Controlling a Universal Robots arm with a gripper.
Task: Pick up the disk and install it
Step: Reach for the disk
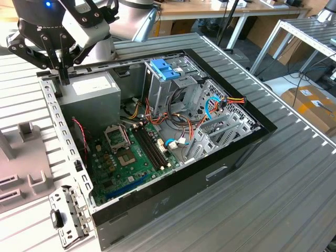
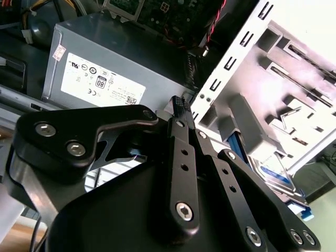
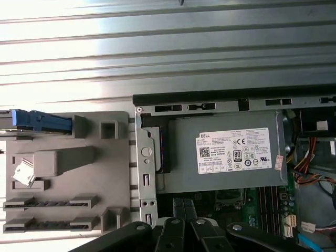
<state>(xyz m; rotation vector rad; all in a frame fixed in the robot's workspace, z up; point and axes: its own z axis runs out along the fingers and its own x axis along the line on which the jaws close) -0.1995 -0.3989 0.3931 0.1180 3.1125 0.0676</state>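
The disk (image 3: 37, 121) stands on edge in a slot at a corner of a grey holder fixture (image 3: 68, 173) beside the open computer case; its light blue carrier frame faces the first wrist view. In the second wrist view the disk (image 2: 275, 176) shows its blue-and-white label behind the fixture's posts. My gripper (image 1: 63, 80) hangs over the case's rear wall next to the grey power supply (image 1: 89, 89), apart from the disk. Its black fingers (image 2: 181, 113) are shut together with nothing between them.
The open computer case (image 1: 173, 184) lies flat on a ribbed metal table, showing the green motherboard (image 1: 131, 157), cables and a metal drive cage topped by a blue latch piece (image 1: 164, 69). A perforated rear panel (image 1: 58, 136) runs along the case side nearest the fixture.
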